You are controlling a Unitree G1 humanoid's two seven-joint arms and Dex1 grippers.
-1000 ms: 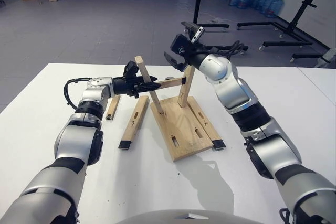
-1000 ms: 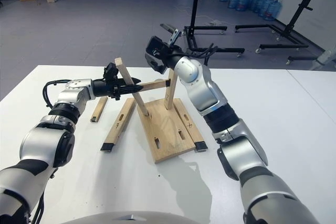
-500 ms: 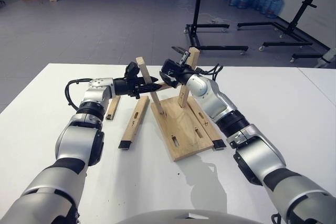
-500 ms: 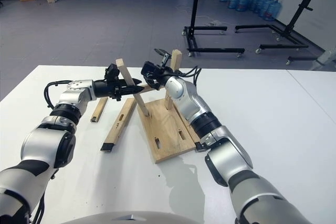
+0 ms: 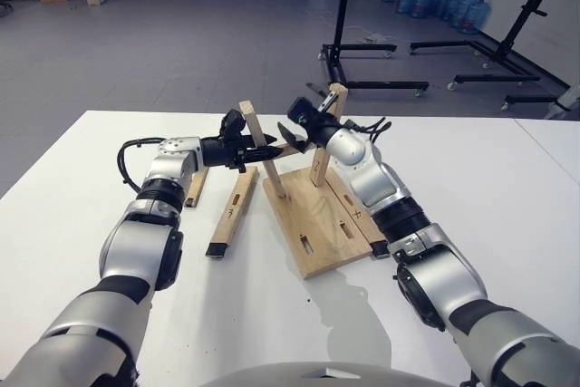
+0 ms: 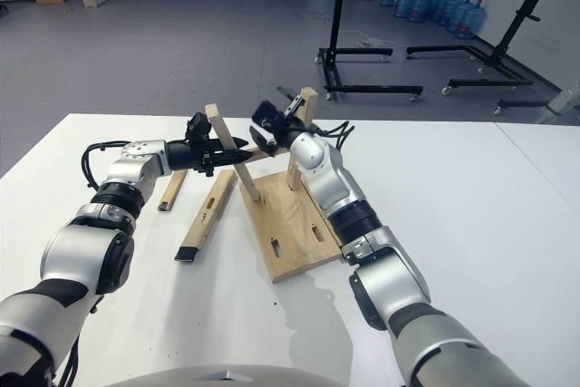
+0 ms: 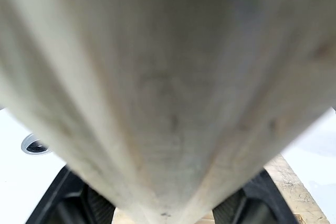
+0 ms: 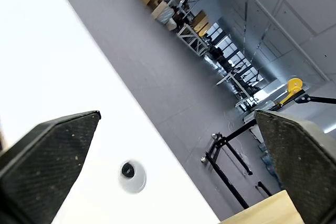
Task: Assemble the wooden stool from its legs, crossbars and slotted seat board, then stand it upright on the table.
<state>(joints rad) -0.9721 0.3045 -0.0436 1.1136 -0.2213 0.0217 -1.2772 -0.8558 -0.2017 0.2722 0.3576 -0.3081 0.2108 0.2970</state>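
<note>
The slotted seat board (image 5: 319, 224) lies flat on the white table. Two legs stand in its slots: one leaning (image 5: 253, 130), one upright (image 5: 324, 138), with a crossbar (image 5: 292, 148) between them. My left gripper (image 5: 268, 153) is shut on the leaning leg, whose wood (image 7: 168, 77) sits close before the left wrist camera. My right gripper (image 5: 297, 115) stands open just above the crossbar, beside the upright leg's top; its fingers (image 8: 47, 153) are spread wide with nothing between them.
A loose leg (image 5: 232, 208) with a black foot lies left of the board, and a short bar (image 5: 193, 186) lies farther left. Another leg (image 5: 359, 217) lies along the board's right edge. Bare tabletop (image 5: 507, 188) stretches to the right and front.
My right gripper has come down from above the upright leg and swung left to sit over the crossbar. The left gripper keeps its hold on the leaning leg.
</note>
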